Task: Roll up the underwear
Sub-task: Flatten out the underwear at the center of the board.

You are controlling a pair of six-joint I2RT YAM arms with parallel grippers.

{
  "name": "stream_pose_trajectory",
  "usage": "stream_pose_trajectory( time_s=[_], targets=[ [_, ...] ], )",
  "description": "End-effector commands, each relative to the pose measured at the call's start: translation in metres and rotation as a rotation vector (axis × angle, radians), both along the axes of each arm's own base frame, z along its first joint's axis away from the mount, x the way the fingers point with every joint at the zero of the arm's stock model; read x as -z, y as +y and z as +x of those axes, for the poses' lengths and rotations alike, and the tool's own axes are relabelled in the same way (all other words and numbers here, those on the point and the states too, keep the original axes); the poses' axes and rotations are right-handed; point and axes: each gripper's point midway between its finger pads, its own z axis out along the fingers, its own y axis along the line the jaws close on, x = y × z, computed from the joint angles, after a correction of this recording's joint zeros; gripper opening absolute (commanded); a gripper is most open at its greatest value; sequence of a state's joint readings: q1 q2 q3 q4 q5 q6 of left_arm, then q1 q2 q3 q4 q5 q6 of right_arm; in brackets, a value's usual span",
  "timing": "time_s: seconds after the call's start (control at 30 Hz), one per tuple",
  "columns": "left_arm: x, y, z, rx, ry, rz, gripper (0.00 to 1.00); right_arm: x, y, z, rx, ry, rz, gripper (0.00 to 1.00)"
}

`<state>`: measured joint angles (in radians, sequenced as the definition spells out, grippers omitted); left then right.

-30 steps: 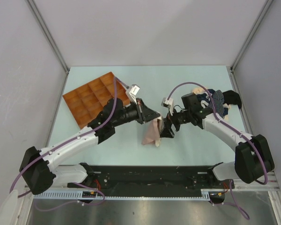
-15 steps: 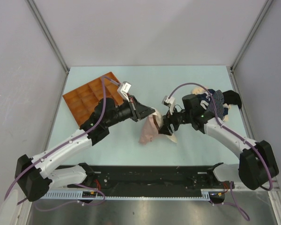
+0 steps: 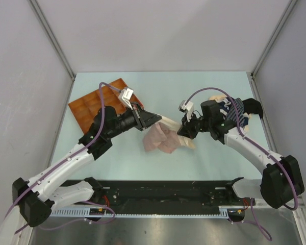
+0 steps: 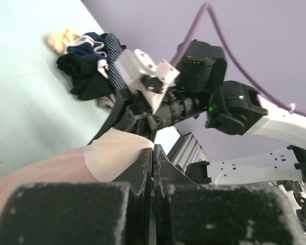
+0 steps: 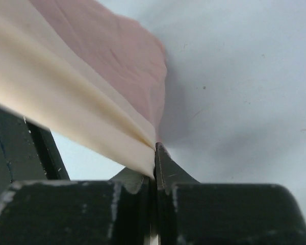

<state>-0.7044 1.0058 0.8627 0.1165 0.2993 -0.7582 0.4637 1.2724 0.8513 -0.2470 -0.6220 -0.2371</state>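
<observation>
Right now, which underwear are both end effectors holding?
The pale pink-beige pair, stretched between them; the navy-striped, black and cream ones lie piled at far right.

orange tray (image 3: 86, 109) far left, garment pile (image 3: 238, 107) far right, pink underwear (image 3: 160, 139) spanning middle; far table (image 3: 163, 86) bare.

My left tool (image 3: 159, 119) and right tool (image 3: 182, 130) are black. The underwear (image 3: 158, 139) is pale pink with a cream-beige band. The heap (image 3: 235, 109) at far right mixes navy with thin white stripes, black and cream. The tray (image 3: 86, 108) at far left is orange, and the bench (image 3: 204, 87) is pale mint.
</observation>
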Motion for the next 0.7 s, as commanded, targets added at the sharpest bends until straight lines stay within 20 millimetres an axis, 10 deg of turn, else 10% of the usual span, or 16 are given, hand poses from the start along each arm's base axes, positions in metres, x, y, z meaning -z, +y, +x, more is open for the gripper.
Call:
stream_pose_trajectory(
  time_s=[0.0,0.27,0.67],
  targets=[
    [-0.013,0.015,0.001,-0.006,-0.054,0.008,0.0,-0.044,0.0,0.014,-0.042,-0.143,-0.03,0.0],
    [-0.034,0.033,-0.007,0.008,-0.119,0.108,0.0,-0.11,-0.007,-0.014,-0.227,-0.319,-0.089,0.0],
    [0.014,0.064,-0.102,0.176,0.086,0.067,0.0,-0.088,-0.023,-0.161,-0.68,-0.198,-0.212,0.0]
  ],
)
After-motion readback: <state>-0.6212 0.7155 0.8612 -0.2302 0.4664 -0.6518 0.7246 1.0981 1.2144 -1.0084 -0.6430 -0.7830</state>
